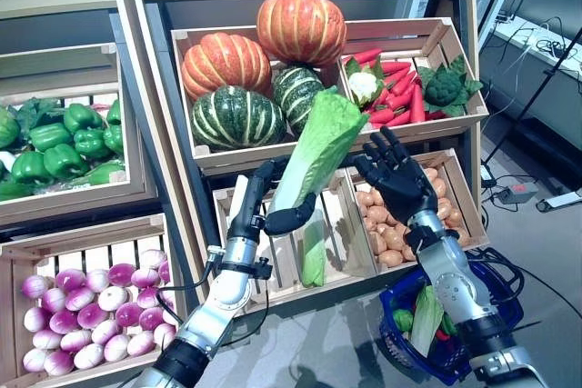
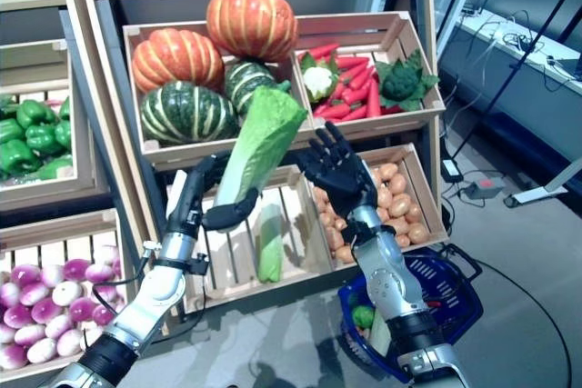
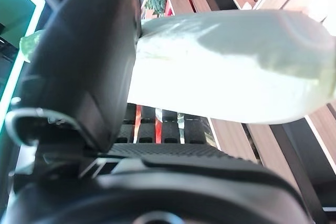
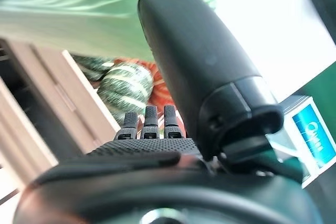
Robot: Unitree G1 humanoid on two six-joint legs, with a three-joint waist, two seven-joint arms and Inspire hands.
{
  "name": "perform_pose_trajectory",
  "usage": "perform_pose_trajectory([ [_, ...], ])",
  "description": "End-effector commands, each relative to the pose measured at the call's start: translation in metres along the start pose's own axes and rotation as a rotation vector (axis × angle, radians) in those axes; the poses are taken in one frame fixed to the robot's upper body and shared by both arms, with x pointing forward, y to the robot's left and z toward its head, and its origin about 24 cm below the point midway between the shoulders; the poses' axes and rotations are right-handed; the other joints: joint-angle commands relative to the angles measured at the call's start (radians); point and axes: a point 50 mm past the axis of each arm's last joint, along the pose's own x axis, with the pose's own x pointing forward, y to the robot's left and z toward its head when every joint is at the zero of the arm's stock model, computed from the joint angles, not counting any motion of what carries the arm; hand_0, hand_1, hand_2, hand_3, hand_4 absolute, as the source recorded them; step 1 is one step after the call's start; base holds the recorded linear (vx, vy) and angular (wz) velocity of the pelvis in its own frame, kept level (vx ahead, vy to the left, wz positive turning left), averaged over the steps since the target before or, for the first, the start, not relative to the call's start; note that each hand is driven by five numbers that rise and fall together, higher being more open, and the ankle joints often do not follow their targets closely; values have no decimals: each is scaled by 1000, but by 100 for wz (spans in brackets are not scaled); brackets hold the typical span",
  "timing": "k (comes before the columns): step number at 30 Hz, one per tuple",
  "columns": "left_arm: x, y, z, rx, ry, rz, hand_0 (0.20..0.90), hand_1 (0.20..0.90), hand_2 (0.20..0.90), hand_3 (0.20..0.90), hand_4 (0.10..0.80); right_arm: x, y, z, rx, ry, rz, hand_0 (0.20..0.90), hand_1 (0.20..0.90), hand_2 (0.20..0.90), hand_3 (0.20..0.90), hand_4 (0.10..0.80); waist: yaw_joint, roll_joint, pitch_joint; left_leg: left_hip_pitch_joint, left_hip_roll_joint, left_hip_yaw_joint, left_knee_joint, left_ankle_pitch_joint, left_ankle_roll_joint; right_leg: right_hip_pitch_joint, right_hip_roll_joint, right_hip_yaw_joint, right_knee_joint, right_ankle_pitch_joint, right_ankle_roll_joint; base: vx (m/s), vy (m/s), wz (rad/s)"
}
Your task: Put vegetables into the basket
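As the left hand (image 1: 273, 202) clutched a lettuce (image 1: 318, 147) clear of its crate (image 1: 350, 252), the right hand (image 1: 396, 174) waited beside it, fingers spread and empty. Below the crate sat the basket (image 1: 496, 315), probably the lettuce's destination.

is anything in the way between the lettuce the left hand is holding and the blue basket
Yes. The right hand is open just beside the lettuce held by the left hand, and its arm runs down over the blue basket, lower right on the floor. That arm lies on the direct path.

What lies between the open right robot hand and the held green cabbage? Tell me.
Nothing: a bare gap separates the right robot hand from the long pale-green napa cabbage gripped by the left robot hand, seen in both eye views.
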Motion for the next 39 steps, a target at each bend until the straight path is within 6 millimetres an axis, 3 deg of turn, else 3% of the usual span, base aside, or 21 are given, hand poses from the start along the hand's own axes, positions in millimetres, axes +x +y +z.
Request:
perform_pose_trajectory([
  [1,24,-3,55,-59,-352,-48,300,300,300,300,400,28,36,62,-2,-231,220,900,900,900,900,800,20,-21,-85,13,-29,33,1,-125,7,-21,3,-9,1,10,-20,17,8,4],
  [9,18,-15,57,-88,-373,-136,300,300,300,300,400,42,45,72,-42,-216,241,900,900,900,900,800,32,-23,-89,14,-28,27,1,-129,8,-18,1,-10,1,6,-20,0,0,0],
  [20,17,-28,63,-105,-408,-209,300,300,300,300,400,57,49,59,-54,-61,278,900,900,900,900,800,46,-27,-89,15,-25,15,1,-129,3,-12,-2,-17,1,1,-21,0,0,0],
  [23,17,-29,63,-119,-405,-212,300,300,300,300,400,57,52,50,-13,19,341,900,900,900,900,800,47,-27,-89,14,-24,14,1,-128,3,-12,-3,-19,1,1,-21,-15,10,4],
  [27,17,-28,61,-130,-404,-235,300,300,300,300,400,50,63,31,77,183,551,900,900,900,900,800,54,-31,-91,13,-24,10,1,-127,2,-13,-5,-25,1,-1,-20,-17,-4,8],
  [30,15,-27,60,-137,-403,-255,300,300,300,300,400,47,69,27,144,225,643,900,900,900,900,800,61,-33,-91,12,-25,5,1,-126,1,-11,-5,-29,1,-2,-19,-15,-6,6],
  [39,9,-28,55,-174,-381,-329,300,300,300,300,400,51,81,53,311,142,828,900,900,900,900,800,86,-37,-100,14,-24,-14,1,-127,-3,-4,-3,-42,1,-6,-17,-8,-10,8],
])
